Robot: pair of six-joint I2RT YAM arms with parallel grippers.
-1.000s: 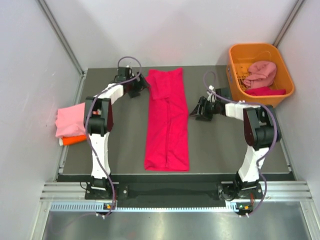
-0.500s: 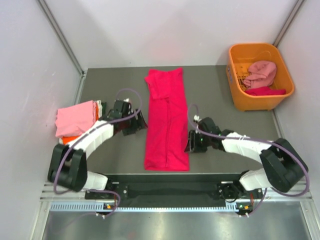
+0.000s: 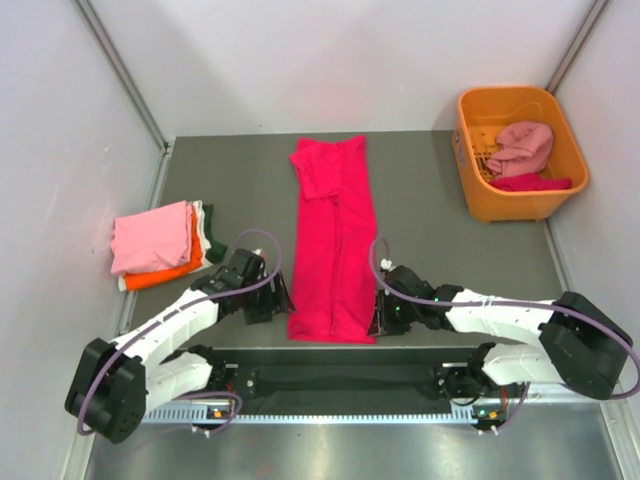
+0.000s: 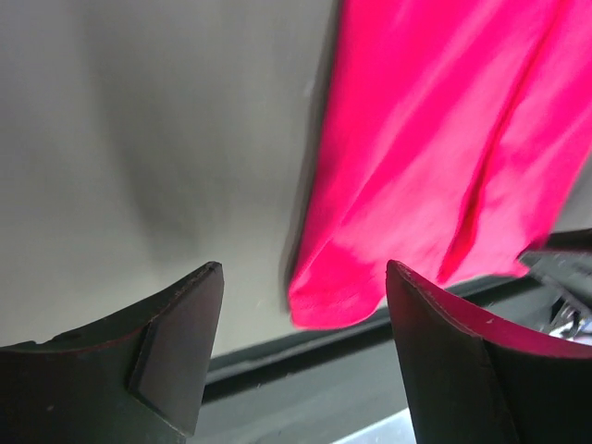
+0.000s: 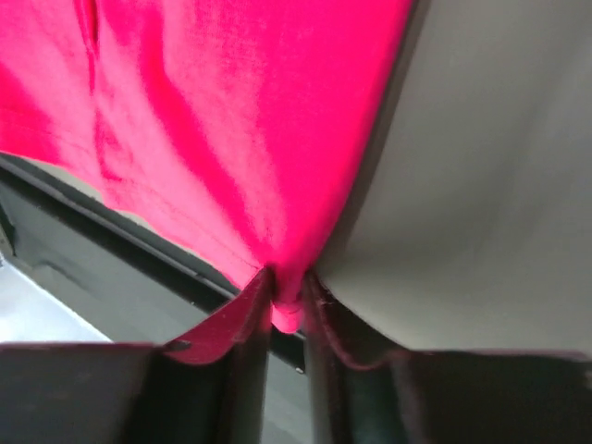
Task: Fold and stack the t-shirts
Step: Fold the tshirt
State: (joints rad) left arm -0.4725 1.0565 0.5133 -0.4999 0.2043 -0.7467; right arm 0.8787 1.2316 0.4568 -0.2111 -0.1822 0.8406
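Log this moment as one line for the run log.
crimson t-shirt: folded lengthwise, flat | left claw: open at its near left corner | right claw: shut on its near right corner

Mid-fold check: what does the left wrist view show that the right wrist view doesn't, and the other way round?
Left wrist only: the left claw is open, and a near corner of the crimson t-shirt lies ahead of it, ungripped. Right wrist only: the right claw is shut on the shirt's other near corner. Both: the same crimson t-shirt lying on the grey table, with the table's near edge below it.
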